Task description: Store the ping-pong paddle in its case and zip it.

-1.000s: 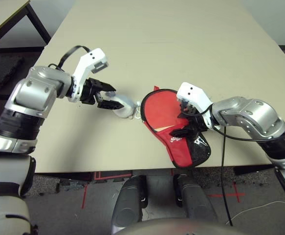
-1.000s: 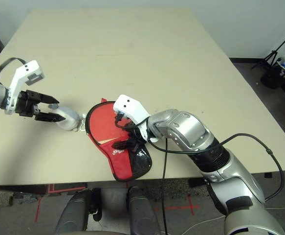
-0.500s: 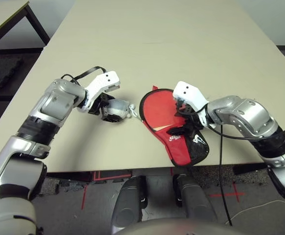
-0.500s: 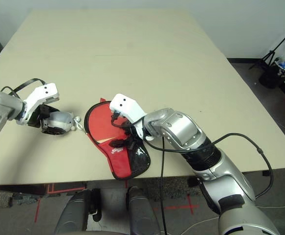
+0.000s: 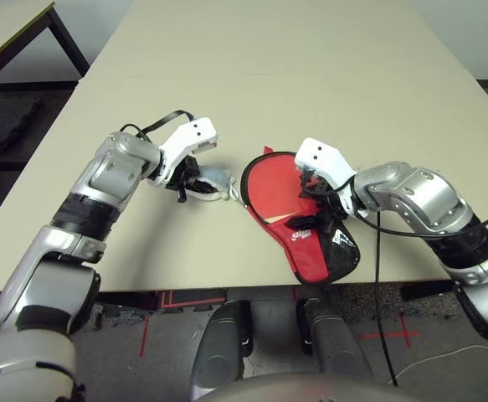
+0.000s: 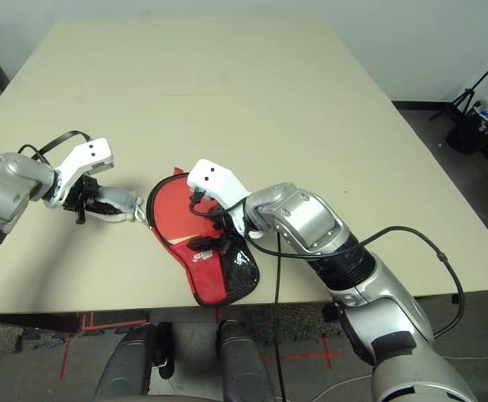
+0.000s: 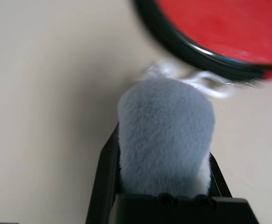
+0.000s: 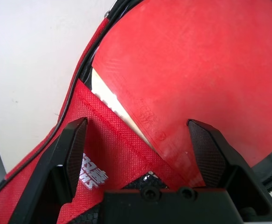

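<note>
We find the ping-pong paddle (image 8: 191,70) lying in the open case (image 5: 310,251) near the table (image 5: 294,84) front edge, handle toward the robot. The right gripper (image 8: 142,149) hangs spread directly over it; the left gripper (image 7: 161,186), beside the case, pinches a grey furry tag (image 7: 166,135).

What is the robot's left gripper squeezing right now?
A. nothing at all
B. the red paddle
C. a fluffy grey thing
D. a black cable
C: in the left wrist view the left gripper has its black fingers shut on a fluffy grey thing, which sits just beside the case.
</note>
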`<state>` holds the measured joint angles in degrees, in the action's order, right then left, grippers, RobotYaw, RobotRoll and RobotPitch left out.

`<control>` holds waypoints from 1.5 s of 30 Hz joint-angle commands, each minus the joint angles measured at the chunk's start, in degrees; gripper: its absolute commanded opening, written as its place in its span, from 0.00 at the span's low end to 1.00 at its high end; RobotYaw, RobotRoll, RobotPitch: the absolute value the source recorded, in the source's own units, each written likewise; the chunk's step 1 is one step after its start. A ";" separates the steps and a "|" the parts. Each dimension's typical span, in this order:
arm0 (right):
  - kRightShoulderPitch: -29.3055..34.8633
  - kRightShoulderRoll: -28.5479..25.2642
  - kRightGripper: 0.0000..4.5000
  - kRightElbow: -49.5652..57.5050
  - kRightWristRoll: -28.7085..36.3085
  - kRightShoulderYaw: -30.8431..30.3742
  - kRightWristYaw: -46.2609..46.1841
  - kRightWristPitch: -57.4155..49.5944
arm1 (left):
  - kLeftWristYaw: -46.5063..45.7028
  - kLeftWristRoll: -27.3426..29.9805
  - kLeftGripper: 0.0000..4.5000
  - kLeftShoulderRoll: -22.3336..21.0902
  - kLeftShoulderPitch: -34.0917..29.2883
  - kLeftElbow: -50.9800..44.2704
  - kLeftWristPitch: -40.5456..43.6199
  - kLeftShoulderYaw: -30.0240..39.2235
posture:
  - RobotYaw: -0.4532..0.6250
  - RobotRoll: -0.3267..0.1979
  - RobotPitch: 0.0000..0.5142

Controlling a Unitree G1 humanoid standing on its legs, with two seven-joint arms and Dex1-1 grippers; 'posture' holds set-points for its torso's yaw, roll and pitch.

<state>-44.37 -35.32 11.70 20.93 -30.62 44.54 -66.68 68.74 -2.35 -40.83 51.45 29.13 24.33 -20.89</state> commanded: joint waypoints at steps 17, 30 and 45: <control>3.18 -1.47 1.00 -1.27 -8.47 -6.68 2.87 3.77 | -32.64 -8.73 0.27 22.98 20.82 44.23 -23.24 4.95 | 0.37 0.62 0.38; 4.23 -0.50 1.00 -0.53 -9.98 -7.05 4.05 3.68 | -44.34 -10.24 0.27 35.30 25.98 48.16 -27.17 9.14 | 0.33 0.62 0.40; 4.49 0.64 1.00 -0.90 -10.91 -6.10 3.93 3.34 | -34.03 -10.96 0.27 43.50 22.61 47.54 -26.73 10.22 | 0.33 0.62 0.41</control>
<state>-42.61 -34.96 14.44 10.68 -33.23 48.61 -61.29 32.89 -12.43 1.50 74.93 76.90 -1.47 -9.97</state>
